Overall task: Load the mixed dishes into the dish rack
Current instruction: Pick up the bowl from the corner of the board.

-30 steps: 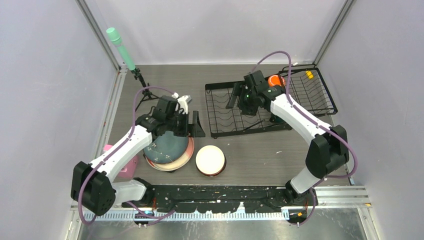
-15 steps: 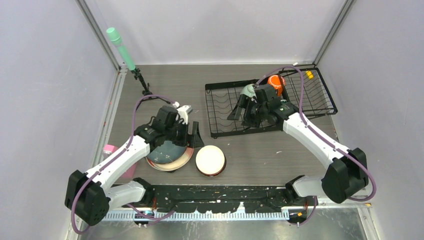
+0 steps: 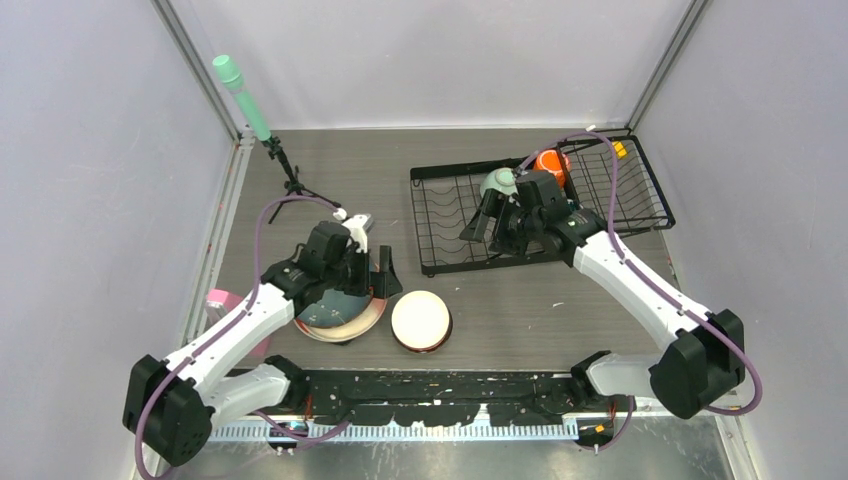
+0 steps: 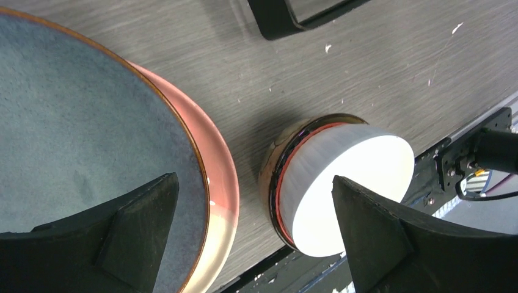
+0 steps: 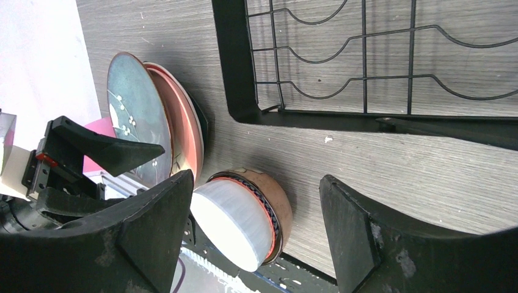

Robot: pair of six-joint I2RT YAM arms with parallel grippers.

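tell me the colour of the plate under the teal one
That plate is salmon pink, clearest in the left wrist view.

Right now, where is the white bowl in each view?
Top external: white bowl, near edge, left of centre.
Left wrist: white bowl, lower right.
Right wrist: white bowl, bottom, left of centre.
Shared landmark: teal plate, beside it in all three.

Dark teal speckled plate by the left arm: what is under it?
A pink plate lies under the dark teal plate, only its rim showing along one side. Its middle, and anything beneath the two, is covered.
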